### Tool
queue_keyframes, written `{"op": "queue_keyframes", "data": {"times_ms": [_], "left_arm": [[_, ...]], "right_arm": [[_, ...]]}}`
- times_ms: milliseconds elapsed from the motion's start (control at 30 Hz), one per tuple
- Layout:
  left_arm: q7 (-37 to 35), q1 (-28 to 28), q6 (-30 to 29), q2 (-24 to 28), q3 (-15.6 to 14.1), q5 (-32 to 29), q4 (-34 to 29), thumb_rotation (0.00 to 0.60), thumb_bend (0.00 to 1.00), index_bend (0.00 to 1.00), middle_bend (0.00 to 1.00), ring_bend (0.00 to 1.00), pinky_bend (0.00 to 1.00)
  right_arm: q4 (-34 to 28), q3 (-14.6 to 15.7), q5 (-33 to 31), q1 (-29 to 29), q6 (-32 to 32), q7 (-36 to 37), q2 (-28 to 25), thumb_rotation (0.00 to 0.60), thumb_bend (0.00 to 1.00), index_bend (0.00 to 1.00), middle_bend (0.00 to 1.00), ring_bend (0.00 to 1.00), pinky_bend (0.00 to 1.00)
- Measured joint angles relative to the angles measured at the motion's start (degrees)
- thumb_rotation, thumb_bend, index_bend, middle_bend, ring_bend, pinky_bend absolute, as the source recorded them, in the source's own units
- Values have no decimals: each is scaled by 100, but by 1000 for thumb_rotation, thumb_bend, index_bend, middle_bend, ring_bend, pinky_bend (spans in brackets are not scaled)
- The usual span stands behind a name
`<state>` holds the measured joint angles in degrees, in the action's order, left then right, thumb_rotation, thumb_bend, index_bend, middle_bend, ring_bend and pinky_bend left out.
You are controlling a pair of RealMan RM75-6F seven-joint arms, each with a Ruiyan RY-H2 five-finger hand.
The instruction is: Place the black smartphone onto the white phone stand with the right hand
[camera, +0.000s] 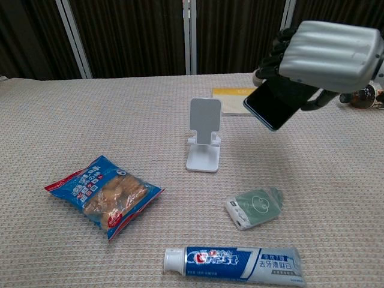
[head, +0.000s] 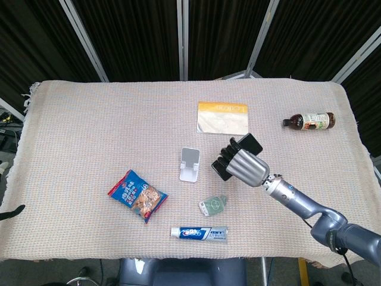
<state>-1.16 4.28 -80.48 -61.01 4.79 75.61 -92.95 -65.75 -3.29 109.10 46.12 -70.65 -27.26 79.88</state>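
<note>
While the grey right hand (camera: 331,55) gripped the flat black smartphone (camera: 277,101) aloft, it hung tilted, presumably for the white plastic phone stand (camera: 204,135). Left hand: idle.

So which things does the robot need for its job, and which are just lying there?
Needed: phone, held in the air by the right robot hand; stand.

Just lying there: snack bag, toothpaste, green pouch, book, bottle.
</note>
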Motion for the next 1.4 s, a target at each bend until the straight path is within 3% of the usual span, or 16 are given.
{"op": "queue_keyframes", "data": {"times_ms": [67, 233, 500, 800, 1400], "left_arm": [[-14, 1, 19, 2, 4, -24, 21, 600, 0, 0, 0, 0, 0], [-49, 6, 71, 4, 28, -110, 82, 600, 0, 0, 0, 0, 0], [-110, 31, 234, -15, 66, -298, 223, 600, 0, 0, 0, 0, 0], [-77, 61, 355, -59, 84, -422, 307, 600, 0, 0, 0, 0, 0], [17, 82, 410, -91, 96, -491, 321, 600, 0, 0, 0, 0, 0]], "right_arm": [[-25, -93, 192, 175, -14, -470, 0, 600, 125, 430, 479, 406, 300], [41, -317, 630, 716, 183, -1628, 143, 600, 131, 429, 478, 406, 160], [742, -400, 937, 1308, 967, -2876, 872, 600, 138, 430, 482, 405, 148], [1107, -139, 912, 1435, 1240, -3135, 1302, 600, 141, 432, 487, 406, 138], [1574, 74, 729, 1562, 1302, -3140, 1574, 600, 147, 435, 489, 406, 138]]}}
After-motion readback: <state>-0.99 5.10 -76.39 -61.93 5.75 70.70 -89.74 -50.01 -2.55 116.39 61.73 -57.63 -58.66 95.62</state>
